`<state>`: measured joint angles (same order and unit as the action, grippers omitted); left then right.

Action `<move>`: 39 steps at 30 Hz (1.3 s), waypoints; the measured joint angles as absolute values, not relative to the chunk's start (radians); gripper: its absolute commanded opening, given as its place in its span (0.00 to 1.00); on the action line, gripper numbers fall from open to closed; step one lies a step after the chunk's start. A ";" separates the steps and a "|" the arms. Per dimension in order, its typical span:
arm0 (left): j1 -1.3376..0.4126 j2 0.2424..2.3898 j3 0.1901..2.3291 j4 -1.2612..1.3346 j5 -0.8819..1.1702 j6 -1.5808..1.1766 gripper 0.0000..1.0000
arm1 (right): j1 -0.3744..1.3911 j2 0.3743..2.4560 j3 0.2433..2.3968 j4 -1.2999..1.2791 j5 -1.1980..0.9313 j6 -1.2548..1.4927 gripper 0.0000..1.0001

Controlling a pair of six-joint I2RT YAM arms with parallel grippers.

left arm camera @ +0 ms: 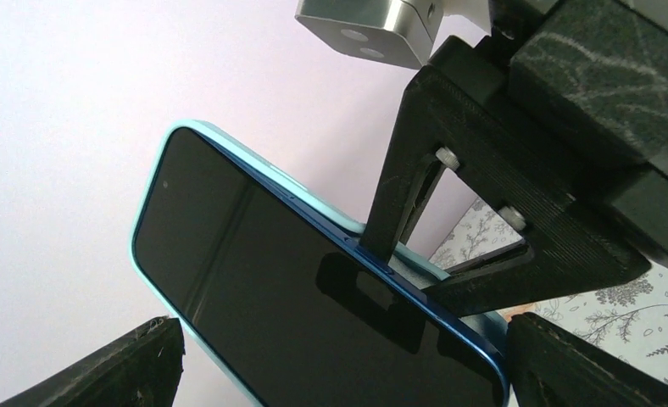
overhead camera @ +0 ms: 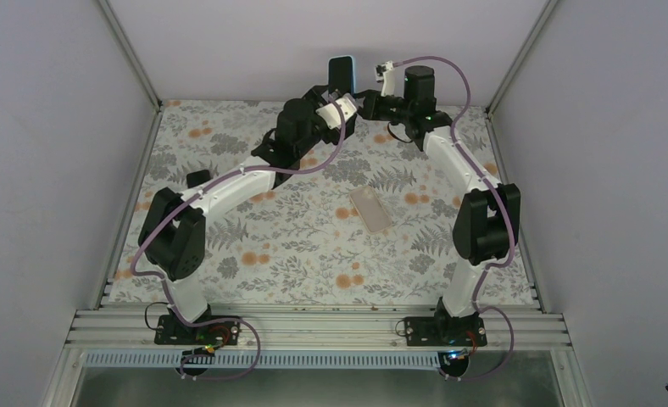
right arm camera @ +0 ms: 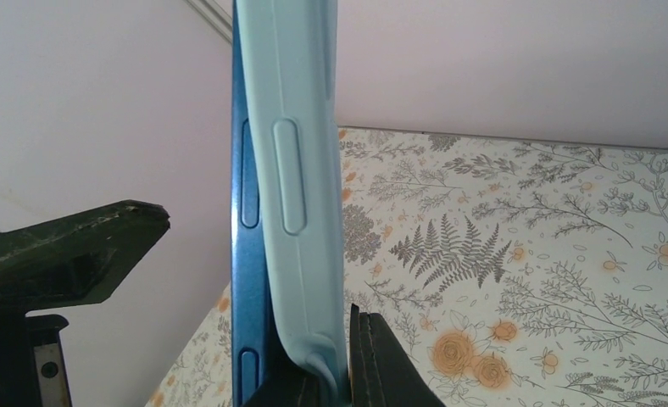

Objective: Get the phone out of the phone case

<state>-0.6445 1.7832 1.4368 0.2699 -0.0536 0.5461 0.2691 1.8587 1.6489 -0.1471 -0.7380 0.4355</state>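
The phone (overhead camera: 342, 73) is held upright in the air at the far back of the table. It has a dark screen (left arm camera: 297, 297) and a blue frame (right arm camera: 246, 254). Its light blue phone case (right arm camera: 301, 170) has peeled away from the frame along the lower part of one side. My right gripper (right arm camera: 347, 373) is shut on that loosened case edge, seen from the other side as black fingers (left arm camera: 398, 203). My left gripper (left arm camera: 339, 373) stands open with the phone's near end between its fingers, touching neither; from above the left gripper (overhead camera: 335, 95) is just below the phone.
A clear, flat rectangular piece (overhead camera: 370, 209) lies on the floral tablecloth (overhead camera: 297, 237) near the middle. Pale walls close in the back and both sides. Metal rails (overhead camera: 314, 326) run along the near edge by the arm bases.
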 measured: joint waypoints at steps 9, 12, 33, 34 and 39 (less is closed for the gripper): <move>-0.648 1.825 1.440 0.321 -0.117 0.588 0.89 | 0.273 1.863 1.647 -0.137 -0.701 0.439 0.03; -0.648 1.828 1.440 0.336 -0.130 0.600 0.84 | 0.275 1.863 1.638 -0.109 -0.691 0.445 0.03; -0.638 1.866 1.362 0.589 -0.181 0.744 0.60 | 0.288 1.849 1.596 -0.019 -0.656 0.508 0.03; -0.636 1.868 1.362 0.594 -0.181 0.744 0.60 | 0.288 1.846 1.592 -0.017 -0.652 0.509 0.03; -0.629 1.872 1.362 0.611 -0.190 0.727 0.52 | 0.288 1.835 1.588 -0.016 -0.637 0.528 0.03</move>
